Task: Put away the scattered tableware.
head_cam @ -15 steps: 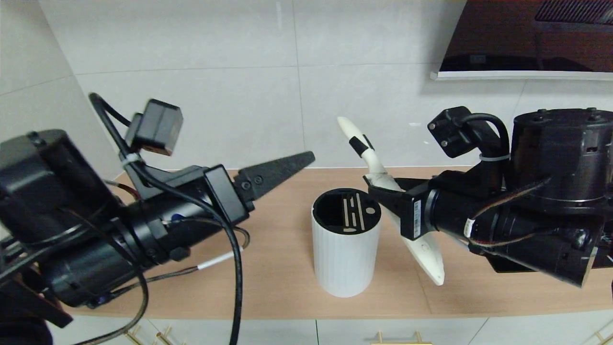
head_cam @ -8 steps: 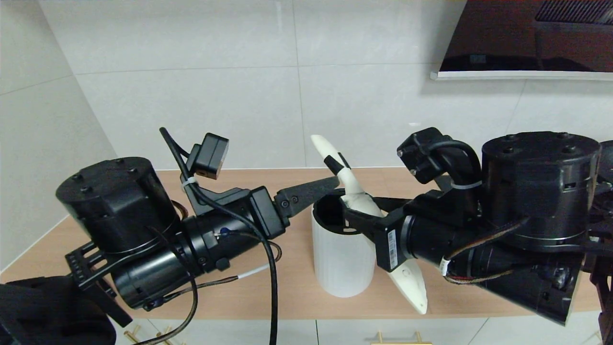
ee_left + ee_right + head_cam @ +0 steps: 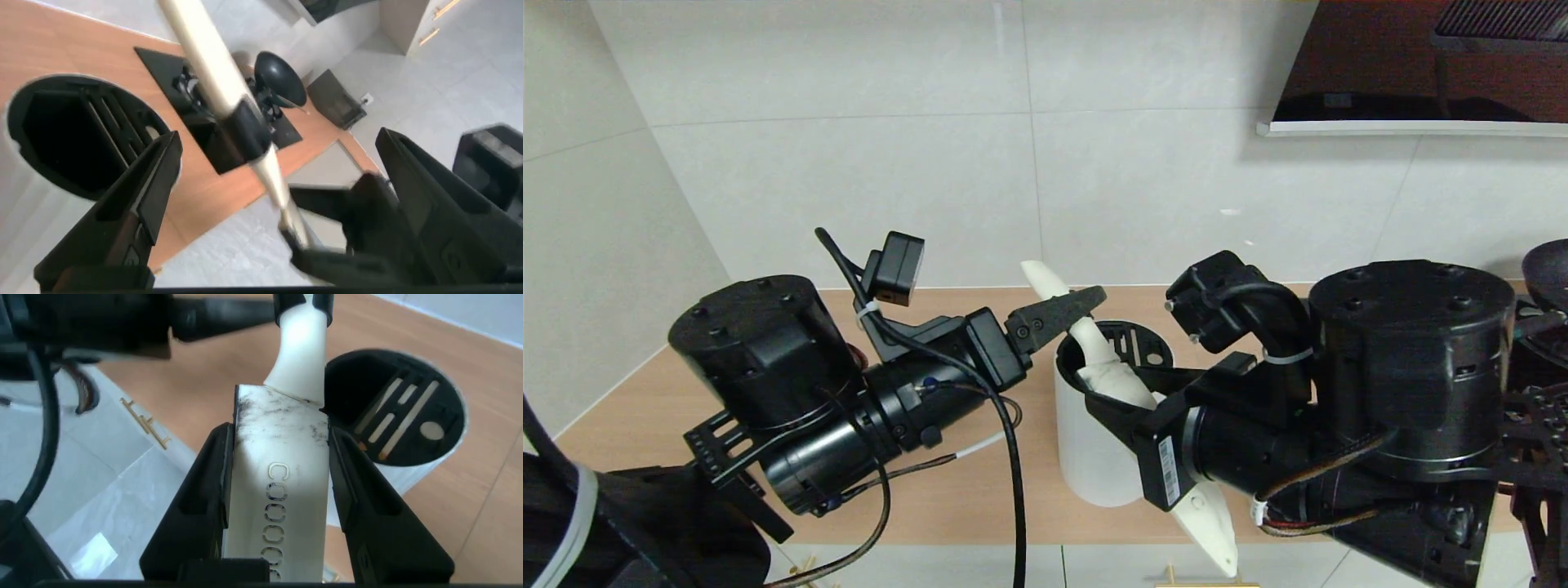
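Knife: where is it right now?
In the head view's centre, the knife is tilted beside the white holder, clamped in the right gripper, its handle inside the open left gripper.

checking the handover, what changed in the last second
The right gripper, shut on the white knife, moved left toward the holder. The left gripper, open, swung in until its fingers flank the knife's handle; it has not closed. The holder stayed put on the counter.

Knife: one, white, just the one.
Utensil holder: one white cylinder.
Grippers: two, left gripper and right gripper.
Countertop: one.
Range hood: one.
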You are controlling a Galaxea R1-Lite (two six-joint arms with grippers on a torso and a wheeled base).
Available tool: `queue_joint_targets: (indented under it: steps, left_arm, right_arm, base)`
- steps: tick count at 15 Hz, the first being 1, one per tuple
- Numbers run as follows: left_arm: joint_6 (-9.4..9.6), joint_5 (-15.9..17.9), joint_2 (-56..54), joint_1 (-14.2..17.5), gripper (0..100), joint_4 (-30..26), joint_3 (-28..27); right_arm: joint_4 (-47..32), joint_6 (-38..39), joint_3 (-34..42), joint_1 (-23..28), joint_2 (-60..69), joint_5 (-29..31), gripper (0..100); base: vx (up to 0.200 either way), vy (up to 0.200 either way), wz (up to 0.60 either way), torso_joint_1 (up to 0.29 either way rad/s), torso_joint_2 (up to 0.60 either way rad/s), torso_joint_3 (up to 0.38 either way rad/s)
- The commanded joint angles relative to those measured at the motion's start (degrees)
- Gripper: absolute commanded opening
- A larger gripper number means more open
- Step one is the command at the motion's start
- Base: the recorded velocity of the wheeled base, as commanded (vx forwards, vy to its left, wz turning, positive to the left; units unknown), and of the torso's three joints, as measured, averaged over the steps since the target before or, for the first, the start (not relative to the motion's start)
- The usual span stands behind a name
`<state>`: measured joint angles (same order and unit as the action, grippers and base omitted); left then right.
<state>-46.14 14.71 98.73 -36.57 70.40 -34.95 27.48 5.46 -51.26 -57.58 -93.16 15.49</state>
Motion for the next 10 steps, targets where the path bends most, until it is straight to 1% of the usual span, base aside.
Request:
queue_joint_targets:
  steps: [1, 4, 8, 10]
  left_arm:
    - [0.00, 0.0, 0.9, 0.0, 100, 0.4, 0.0]
    - [0.00, -0.8, 1.6, 0.0, 100, 0.4, -0.1]
    - [0.09, -4.1, 2.7, 0.0, 100, 0.4, -1.9]
    - [0.09, -4.2, 2.7, 0.0, 100, 0.4, -2.0]
  right_arm:
    - [0.0, 0.0, 0.2, -0.8, -0.1, 0.0, 0]
    - [-0.1, 0.0, 0.3, -1.6, -0.4, 0.0, 0]
    - [-0.1, 0.0, 0.5, -2.0, -0.4, 0.0, 0]
    - [-0.1, -0.1, 0.6, -2.0, -0.4, 0.0, 0]
  base:
    - [0.000, 0.000, 0.00, 0.000, 0.00, 0.000]
    - [0.000, 0.000, 0.00, 0.000, 0.00, 0.000]
    - [0.000, 0.000, 0.00, 0.000, 0.00, 0.000]
    - [0.000, 0.000, 0.00, 0.000, 0.00, 0.000]
